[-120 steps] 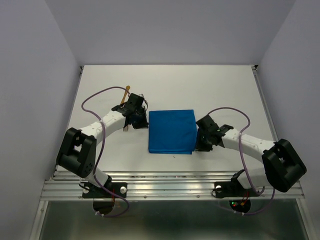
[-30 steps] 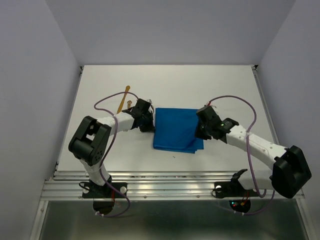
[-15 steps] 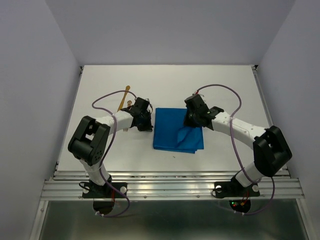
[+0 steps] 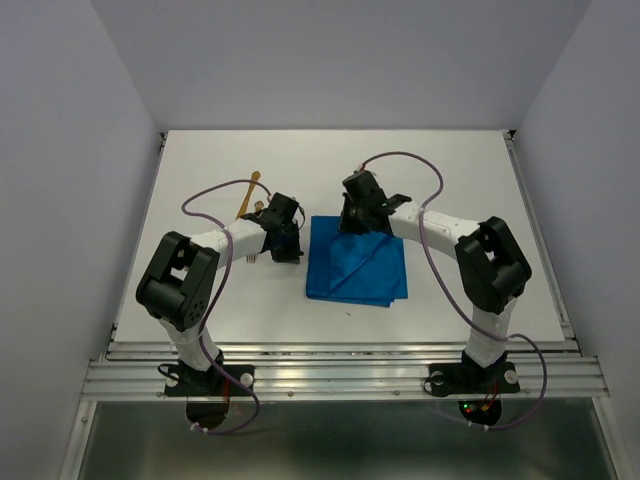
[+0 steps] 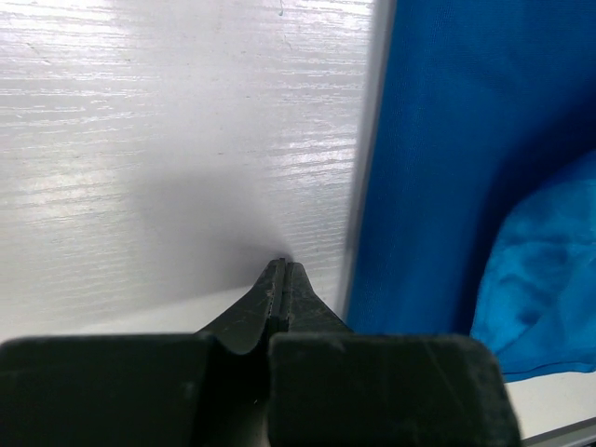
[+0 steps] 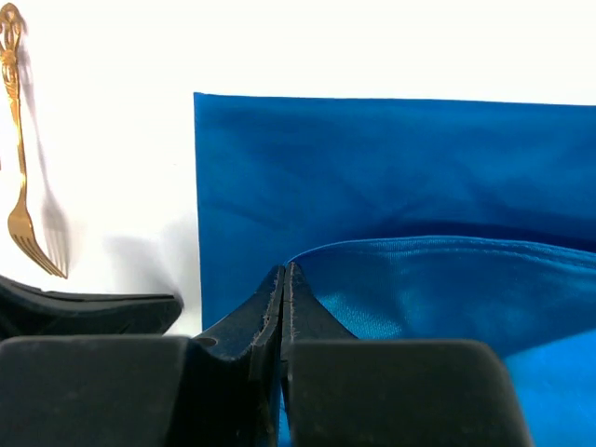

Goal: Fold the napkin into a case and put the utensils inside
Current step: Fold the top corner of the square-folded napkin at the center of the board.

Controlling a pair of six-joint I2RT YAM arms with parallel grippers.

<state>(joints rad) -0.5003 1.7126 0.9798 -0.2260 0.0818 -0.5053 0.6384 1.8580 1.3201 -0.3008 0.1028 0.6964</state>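
The blue napkin (image 4: 355, 268) lies folded at the table's middle. My right gripper (image 4: 352, 222) is shut on a lifted edge of the napkin (image 6: 447, 289) and holds that layer over the napkin's far left part; its tips (image 6: 284, 270) pinch the fold. My left gripper (image 4: 290, 248) is shut and empty, its tip (image 5: 282, 265) down on the white table just left of the napkin's left edge (image 5: 447, 168). A golden fork (image 6: 19, 158) lies left of the napkin. A second golden utensil (image 4: 247, 195) lies behind the left arm. No finished case shows.
The left arm's purple cable (image 4: 215, 190) loops over the utensils. The right arm's cable (image 4: 420, 170) arcs behind the napkin. The table's metal front rail (image 4: 330, 375) runs along the near edge. The enclosure walls stand close on both sides.
My right gripper has swept from the napkin's right edge to its far left part, dragging a layer of cloth over the top. The left gripper has stayed at the left edge.
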